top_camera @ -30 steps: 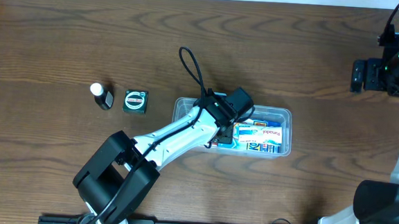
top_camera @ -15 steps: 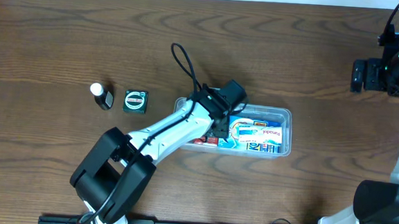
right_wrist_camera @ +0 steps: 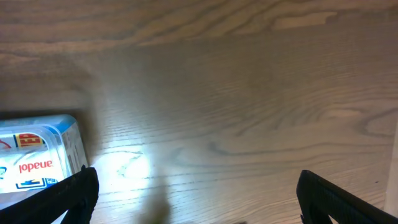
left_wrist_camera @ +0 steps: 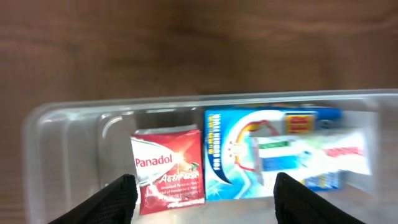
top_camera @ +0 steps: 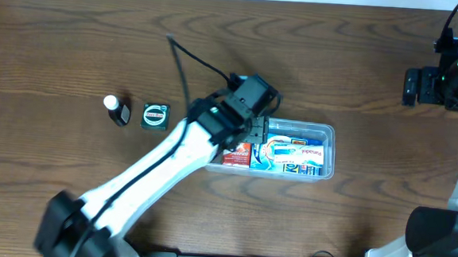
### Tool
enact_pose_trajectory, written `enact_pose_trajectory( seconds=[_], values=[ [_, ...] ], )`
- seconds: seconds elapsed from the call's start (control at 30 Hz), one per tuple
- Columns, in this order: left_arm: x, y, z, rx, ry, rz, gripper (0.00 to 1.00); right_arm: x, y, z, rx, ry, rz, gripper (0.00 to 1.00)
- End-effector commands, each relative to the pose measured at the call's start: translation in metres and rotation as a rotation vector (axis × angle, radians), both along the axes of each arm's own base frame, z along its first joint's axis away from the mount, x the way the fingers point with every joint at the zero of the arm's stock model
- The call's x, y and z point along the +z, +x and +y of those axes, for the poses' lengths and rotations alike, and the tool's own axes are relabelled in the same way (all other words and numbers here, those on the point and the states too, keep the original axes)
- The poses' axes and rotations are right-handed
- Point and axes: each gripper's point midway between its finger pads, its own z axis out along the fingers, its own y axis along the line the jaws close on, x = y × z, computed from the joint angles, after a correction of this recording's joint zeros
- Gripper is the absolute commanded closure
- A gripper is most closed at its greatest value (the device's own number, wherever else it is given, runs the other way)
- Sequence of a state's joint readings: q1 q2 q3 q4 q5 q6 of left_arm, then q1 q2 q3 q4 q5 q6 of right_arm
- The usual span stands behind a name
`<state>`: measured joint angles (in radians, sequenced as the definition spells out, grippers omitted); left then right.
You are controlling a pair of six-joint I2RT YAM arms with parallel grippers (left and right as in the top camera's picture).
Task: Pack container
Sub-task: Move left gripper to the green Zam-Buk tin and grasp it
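Overhead: clear shallow plastic tub container (top_camera: 331, 153), long axis left-right; left tool (top_camera: 257, 144) over its left half; green square box (top_camera: 156, 115), white-capped bottle (top_camera: 117, 110) left of container, nearer left arm.
Left wrist: left tool parted, empty.
Right wrist: right tool (right_wrist_camera: 196, 177) wide open, empty, well apart from container.

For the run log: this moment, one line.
left gripper open above container | red box, blue box inside | right gripper open, empty

Directly beneath the left claw (left_wrist_camera: 206, 190), a red box (left_wrist_camera: 168, 168) and a blue box (left_wrist_camera: 273, 155) cover most of the container (left_wrist_camera: 37, 121) floor. Bare room remains beyond its left finger. Ahead of the right claw (right_wrist_camera: 196, 193) lies bare counter (right_wrist_camera: 249, 93).
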<state>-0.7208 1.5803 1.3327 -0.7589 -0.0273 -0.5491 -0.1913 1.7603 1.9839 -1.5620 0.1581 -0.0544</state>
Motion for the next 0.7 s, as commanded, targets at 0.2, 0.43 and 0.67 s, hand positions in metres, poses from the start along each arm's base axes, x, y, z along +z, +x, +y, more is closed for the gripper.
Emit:
enact_pose_trajectory(
  seconds=[0.2,0.43,0.67],
  values=[
    [0.040,0.012,0.076,0.047,0.139,-0.103,0.28,0.009,-0.002,-0.003,-0.019,-0.012,-0.026,0.01],
    [0.015,0.028,0.154,0.202,0.239,0.024,0.28,0.009,-0.002,-0.003,-0.020,-0.012,-0.026,0.01],
    [-0.015,0.044,0.194,0.232,0.305,0.108,0.28,0.009,-0.002,-0.003,-0.019,-0.012,-0.026,0.01]
  ],
)
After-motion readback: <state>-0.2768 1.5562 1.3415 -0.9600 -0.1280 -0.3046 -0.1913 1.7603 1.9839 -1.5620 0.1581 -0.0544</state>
